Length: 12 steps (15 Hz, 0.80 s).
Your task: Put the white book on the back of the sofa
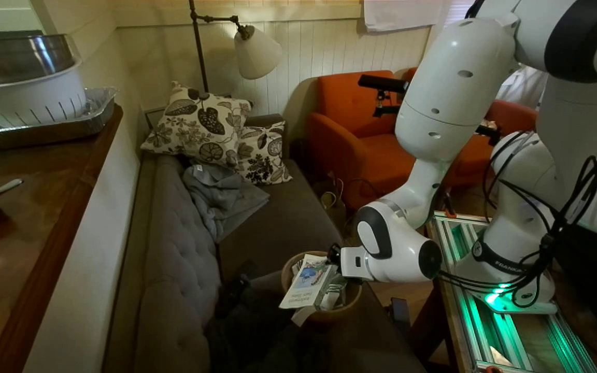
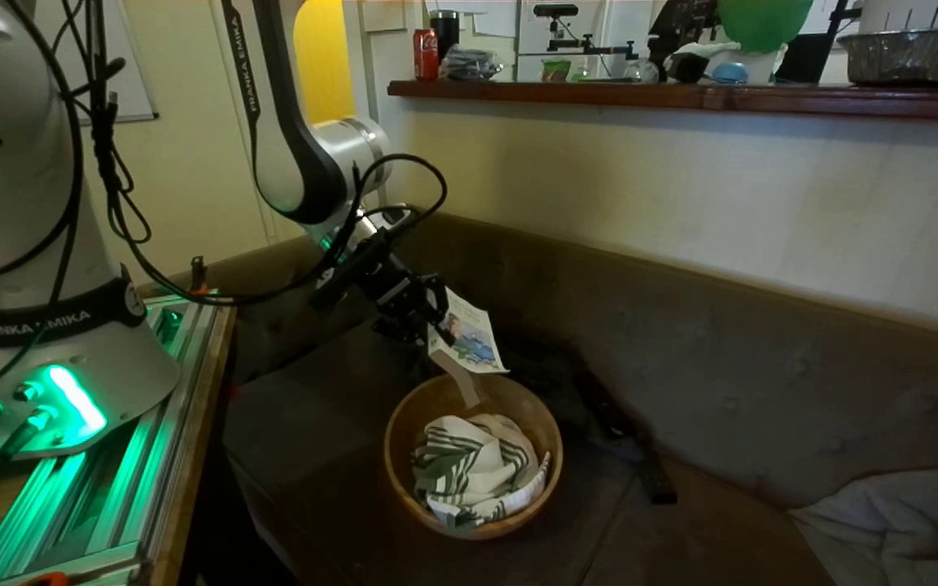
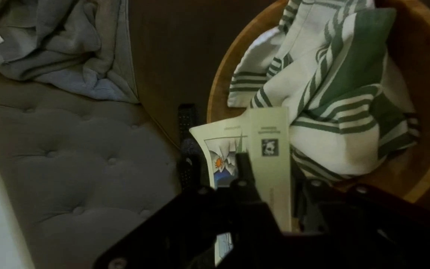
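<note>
The white book [image 1: 306,282] is held over the near side of a round basket, tilted, with a blue picture on its cover. It also shows in an exterior view [image 2: 469,334]. In the wrist view its pale spine [image 3: 269,149] faces the camera and its front cover flares out to the left. My gripper [image 2: 436,317] is shut on the book, with one finger on each side of the spine [image 3: 270,168]. The back of the sofa [image 1: 135,248] runs along the wall, apart from the book and gripper; it also shows in an exterior view [image 2: 685,285].
The round basket [image 2: 394,456] on the seat holds a green-striped cloth [image 2: 477,464]. A dark remote-like object [image 2: 656,480] lies beside it. A grey blanket [image 1: 226,197] and patterned pillows [image 1: 200,124] lie farther along. A wooden counter [image 1: 70,228] stands behind the sofa.
</note>
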Each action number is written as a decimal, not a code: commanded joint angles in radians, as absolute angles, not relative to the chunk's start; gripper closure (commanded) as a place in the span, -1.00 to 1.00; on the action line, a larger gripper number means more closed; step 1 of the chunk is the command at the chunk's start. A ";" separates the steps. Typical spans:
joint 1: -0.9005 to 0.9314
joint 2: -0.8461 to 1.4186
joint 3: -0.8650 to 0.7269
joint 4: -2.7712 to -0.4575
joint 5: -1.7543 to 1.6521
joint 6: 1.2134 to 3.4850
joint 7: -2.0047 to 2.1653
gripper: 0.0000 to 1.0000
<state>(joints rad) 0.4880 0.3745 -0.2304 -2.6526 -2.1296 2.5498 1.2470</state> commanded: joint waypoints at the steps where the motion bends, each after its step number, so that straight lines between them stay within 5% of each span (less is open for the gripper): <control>1: 0.288 0.355 -0.055 -2.662 -2.125 2.496 1.188 0.52; 2: 0.284 0.353 -0.053 -2.653 -2.134 2.481 1.205 0.88; 12: 0.196 0.121 0.153 -2.627 -2.173 2.066 0.954 0.88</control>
